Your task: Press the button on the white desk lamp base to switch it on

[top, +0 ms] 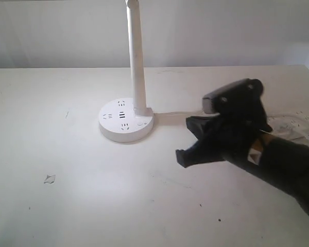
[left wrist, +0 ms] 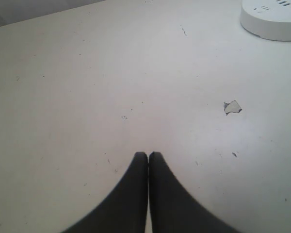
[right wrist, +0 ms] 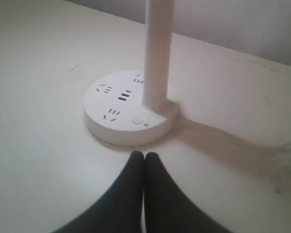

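Observation:
The white desk lamp base sits on the white table left of centre, with its slim stem rising out of frame. Its small round button lies flush on the front right of the disc, by the foot of the stem. My right gripper hovers shut and empty to the right of the base, tips pointing at it. In the right wrist view the gripper is just short of the base, in line with the button. My left gripper is shut over bare table, far from the base.
A white cord runs from the base to the right toward a long white power strip near the right edge. A small grey scrap lies on the table at the left. A pale wall stands behind the table.

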{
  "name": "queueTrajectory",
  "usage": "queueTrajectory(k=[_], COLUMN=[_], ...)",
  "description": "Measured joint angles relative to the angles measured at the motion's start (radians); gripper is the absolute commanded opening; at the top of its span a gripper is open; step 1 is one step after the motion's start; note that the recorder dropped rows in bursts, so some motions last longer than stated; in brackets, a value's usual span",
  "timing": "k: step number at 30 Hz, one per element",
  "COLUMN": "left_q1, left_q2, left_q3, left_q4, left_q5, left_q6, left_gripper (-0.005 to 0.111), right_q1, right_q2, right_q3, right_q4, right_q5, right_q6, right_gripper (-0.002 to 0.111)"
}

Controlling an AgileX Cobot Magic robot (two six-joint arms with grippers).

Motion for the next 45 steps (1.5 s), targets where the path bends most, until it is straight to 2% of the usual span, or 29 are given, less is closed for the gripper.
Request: queueTrajectory(k=[6, 15, 17, 20, 23, 25, 36, 39, 42, 45], left_q1=[0.000, 0.000, 0.000, 0.000, 0.000, 0.000, 0.000, 0.000, 0.000, 0.000], left_q2=[0.000, 0.000, 0.000, 0.000, 0.000, 0.000, 0.000, 0.000, 0.000, 0.000], left_q3=[0.000, 0.000, 0.000, 0.000, 0.000, 0.000, 0.000, 0.000, 0.000, 0.000], left_q4=[0.000, 0.000, 0.000, 0.000, 0.000, 0.000, 0.000, 0.000, 0.000, 0.000], left_q5=[0.000, 0.000, 0.000, 0.000, 0.000, 0.000, 0.000, 0.000, 0.000, 0.000], left_q6=[0.000, 0.000, 0.000, 0.000, 0.000, 0.000, 0.000, 0.000, 0.000, 0.000], left_gripper=[0.000, 0.000, 0.000, 0.000, 0.000, 0.000, 0.000, 0.000, 0.000, 0.000], right_q1=[0.000, 0.000, 0.000, 0.000, 0.000, 0.000, -0.002, -0.042, -0.186, -0.275], right_q2=[-0.204, -0.666, -0.813, -0.962, -1.020, -1.026, -1.034, -1.068, -1.145, -1.209], right_q3=[0.215, 0.460, 0.467, 0.467, 0.469, 0.469, 0.469, 0.469, 0.469, 0.469], right_q4=[0.086, 0.098, 0.136, 0.173, 0.189, 0.198, 0.206, 0.206, 0.206, 0.206], right_q5=[-0.104, -0.128, -0.081, 0.100, 0.256, 0.295, 0.309, 0.309, 0.309, 0.309], right_q6=[-0.040, -0.092, -0.164, -0.198, -0.115, -0.041, -0.006, -0.006, -0.006, -0.006], right_gripper=[0.000, 0.000, 0.000, 0.000, 0.000, 0.000, 0.000, 0.000, 0.000, 0.000])
